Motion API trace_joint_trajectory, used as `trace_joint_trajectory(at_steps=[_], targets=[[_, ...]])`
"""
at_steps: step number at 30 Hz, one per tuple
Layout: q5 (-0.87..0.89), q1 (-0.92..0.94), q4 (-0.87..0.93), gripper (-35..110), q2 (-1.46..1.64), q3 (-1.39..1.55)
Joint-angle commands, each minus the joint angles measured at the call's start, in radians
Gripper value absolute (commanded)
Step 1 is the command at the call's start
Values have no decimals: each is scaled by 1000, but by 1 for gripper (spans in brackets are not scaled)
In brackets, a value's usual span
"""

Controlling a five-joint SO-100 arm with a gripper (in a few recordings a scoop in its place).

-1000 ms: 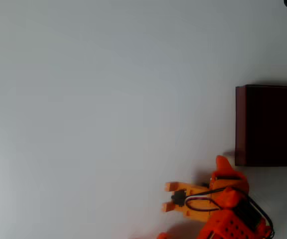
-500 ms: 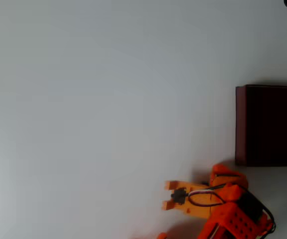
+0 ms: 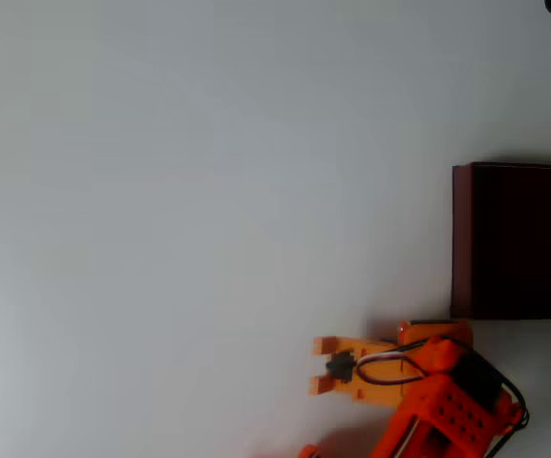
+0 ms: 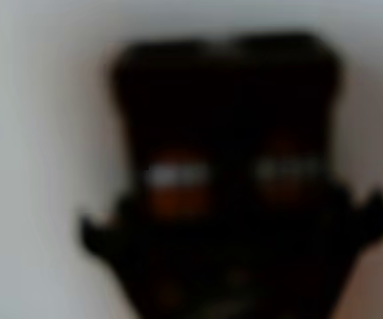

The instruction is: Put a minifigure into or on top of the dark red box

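The minifigure (image 3: pixel 340 364) sat pinched between my end effector's (image 3: pixel 325 364) orange fingers (image 3: pixel 325 344), low in the overhead view, right of centre; the dark red box (image 3: pixel 516 239) stood on the white counter (image 3: pixel 208 191) at the right edge.

My wrist view is fully blurred: a dark blocky shape (image 4: pixel 228 179) with two faint reddish patches, identity not determinable. In the overhead view, the large dark red rectangular box (image 3: pixel 461 239) is cut off at 3 o'clock. My orange arm (image 3: pixel 447 410) is cut off at 5 o'clock.
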Motion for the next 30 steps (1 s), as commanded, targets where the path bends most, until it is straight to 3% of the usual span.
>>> trace_joint_trajectory(at_steps=[1,7,11,16,20,30], targets=[[-21,8,28,0,-15,-12],[52,-15,77,0,-51,-97],[195,-92,107,0,115,-163],[357,-44,252,1,252,-344],[456,6,339,0,133,-535],[526,51,221,0,-230,-813]])
